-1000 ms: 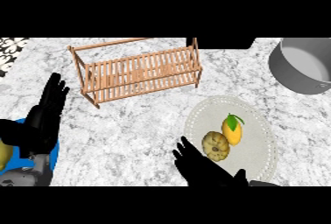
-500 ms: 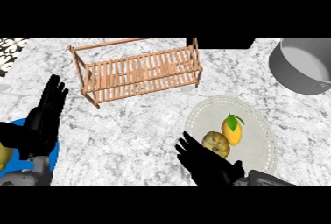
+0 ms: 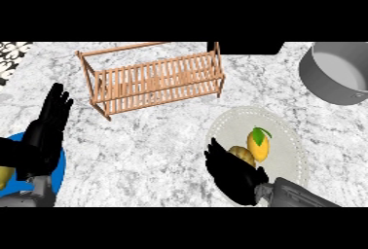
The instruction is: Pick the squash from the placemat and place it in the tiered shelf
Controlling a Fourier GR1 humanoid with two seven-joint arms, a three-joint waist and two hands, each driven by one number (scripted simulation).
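The wooden tiered shelf (image 3: 155,78) stands at the back of the marble counter, left of centre. A round white placemat (image 3: 291,160) lies at the right front. On it are an olive-tan squash (image 3: 243,154) and, just right of it, a yellow fruit with a green leaf (image 3: 259,144). My right hand (image 3: 233,176) comes in from the lower right with its fingers bunched and curling. It lies over the squash's near left side and hides part of it. My left hand (image 3: 45,133) rests open at the left edge, fingers up.
A grey pot (image 3: 338,70) sits at the back right corner. A blue plate (image 3: 56,165) lies under my left forearm, with something yellow (image 3: 4,177) at the left edge. A dark block (image 3: 244,47) stands behind the shelf.
My right hand has slid forward and to the right onto the placemat, now covering part of the squash, and more of its forearm shows. The left hand has barely moved.
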